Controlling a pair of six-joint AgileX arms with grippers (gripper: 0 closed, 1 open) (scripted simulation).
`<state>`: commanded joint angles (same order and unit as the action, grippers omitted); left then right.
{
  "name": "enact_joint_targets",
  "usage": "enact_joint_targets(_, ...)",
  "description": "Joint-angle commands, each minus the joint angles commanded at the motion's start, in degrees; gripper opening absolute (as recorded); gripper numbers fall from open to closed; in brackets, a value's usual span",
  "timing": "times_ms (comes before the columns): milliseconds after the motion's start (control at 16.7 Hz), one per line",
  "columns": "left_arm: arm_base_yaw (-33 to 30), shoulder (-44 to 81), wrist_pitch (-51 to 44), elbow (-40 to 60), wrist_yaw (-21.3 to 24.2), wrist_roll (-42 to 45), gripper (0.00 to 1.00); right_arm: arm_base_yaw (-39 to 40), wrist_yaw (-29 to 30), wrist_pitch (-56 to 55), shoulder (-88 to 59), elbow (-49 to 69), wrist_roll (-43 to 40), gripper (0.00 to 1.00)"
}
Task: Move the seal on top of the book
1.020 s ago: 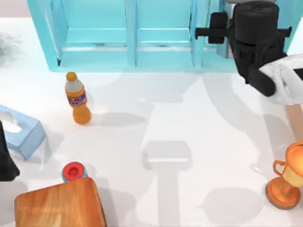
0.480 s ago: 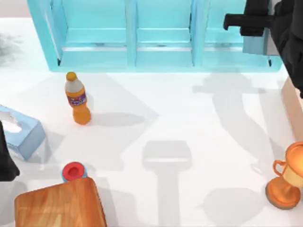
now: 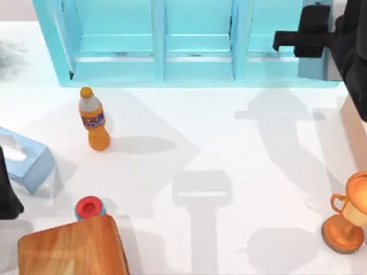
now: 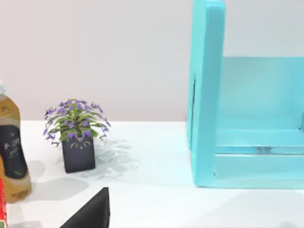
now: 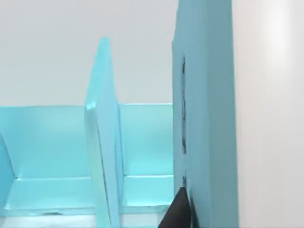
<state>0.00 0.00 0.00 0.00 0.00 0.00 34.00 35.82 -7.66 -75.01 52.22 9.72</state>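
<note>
Seal first: where it lies I cannot tell, but the book is in the right gripper, so I judge the stacking not yet done. Nearest the action is the cyan shelf (image 3: 166,63) along the far edge of the bench (image 3: 229,143). Over its right end hangs the right gripper (image 3: 302,38). A second ago it sat more to the left; it has swung right, carrying the book in its jaws. How wide its jaws stand I cannot tell. The left arm (image 3: 7,192) is parked at the bench's left edge, beside the tissue box (image 3: 26,160).
</note>
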Motion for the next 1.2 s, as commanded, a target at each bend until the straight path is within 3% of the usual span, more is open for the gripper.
enact_joint_targets(180, 0.0, 0.0, 0.0, 0.0, 0.0, 0.0, 1.0, 1.6, 1.2, -2.4, -2.8, -0.2, -3.7, 0.0)
enact_joint_targets(360, 0.0, 0.0, 0.0, 0.0, 0.0, 0.0, 1.0, 4.6, 3.5, -6.7, -7.9, -0.7, -12.9, 0.0)
enact_joint_targets(960, 0.0, 0.0, 0.0, 0.0, 0.0, 0.0, 1.0, 13.1, 9.9, -22.5, -24.4, -5.0, -64.9, 0.0)
enact_joint_targets(1200, 0.0, 0.0, 0.0, 0.0, 0.0, 0.0, 1.0, 15.3, 11.4, -28.0, -28.0, -7.7, -77.7, 0.0)
